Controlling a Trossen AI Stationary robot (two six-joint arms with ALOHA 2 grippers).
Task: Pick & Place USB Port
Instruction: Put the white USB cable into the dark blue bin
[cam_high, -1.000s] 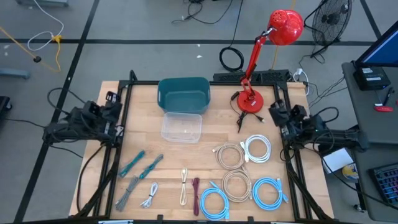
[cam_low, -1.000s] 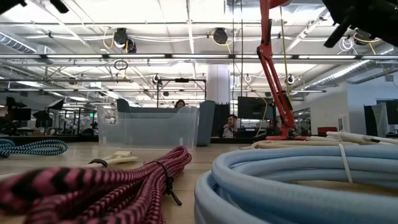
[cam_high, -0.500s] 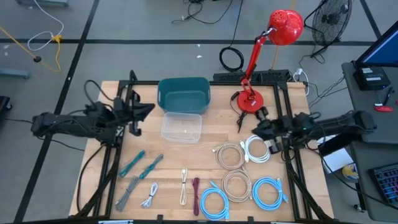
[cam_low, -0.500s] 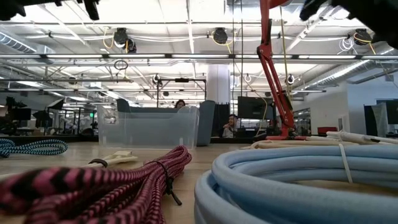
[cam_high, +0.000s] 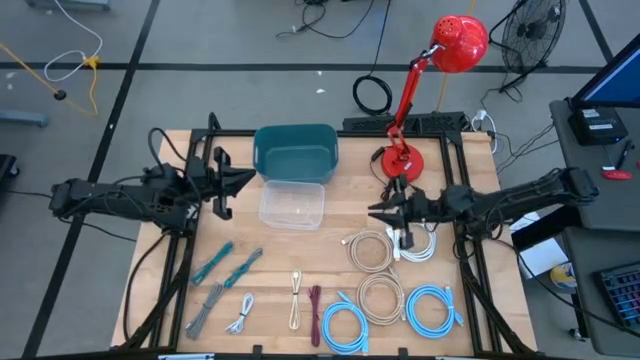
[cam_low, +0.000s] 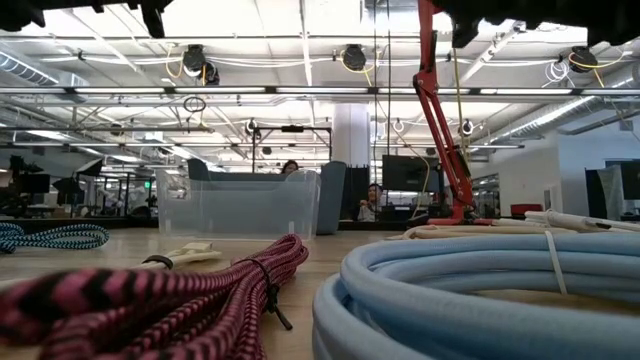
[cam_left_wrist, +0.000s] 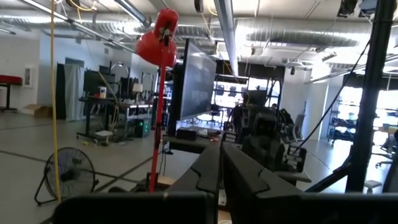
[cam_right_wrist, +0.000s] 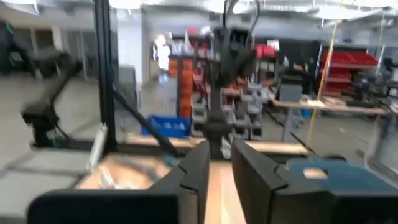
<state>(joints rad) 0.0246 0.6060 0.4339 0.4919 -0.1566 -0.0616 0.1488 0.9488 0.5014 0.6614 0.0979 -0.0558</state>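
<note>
Several bundled cables lie flat on the near half of the wooden table: a white coil (cam_high: 415, 240), beige coils (cam_high: 370, 250), blue coils (cam_high: 432, 308), a maroon cable (cam_high: 315, 315), a white cable (cam_high: 296, 300) and teal braided ones (cam_high: 228, 265). Which of them is the USB port I cannot tell. My left gripper (cam_high: 240, 177) hangs shut above the table, left of the clear container (cam_high: 292, 205); its fingers (cam_left_wrist: 202, 174) lie almost together. My right gripper (cam_high: 376, 212) hovers high over the table right of that container, near the white coil, a little open (cam_right_wrist: 219, 152).
A teal bin (cam_high: 295, 150) stands at the far edge behind the clear container. A red desk lamp (cam_high: 405, 160) stands at the far right, its arm rising over the table. Black frame rails run along both sides. Bare wood lies between the container and the cables.
Both arms have unfolded from the table's sides and swung inward. My left gripper moved toward the right edge, then held still. My right gripper kept travelling toward the left edge, past the lamp base to a spot above the white coil. No cable has moved.
</note>
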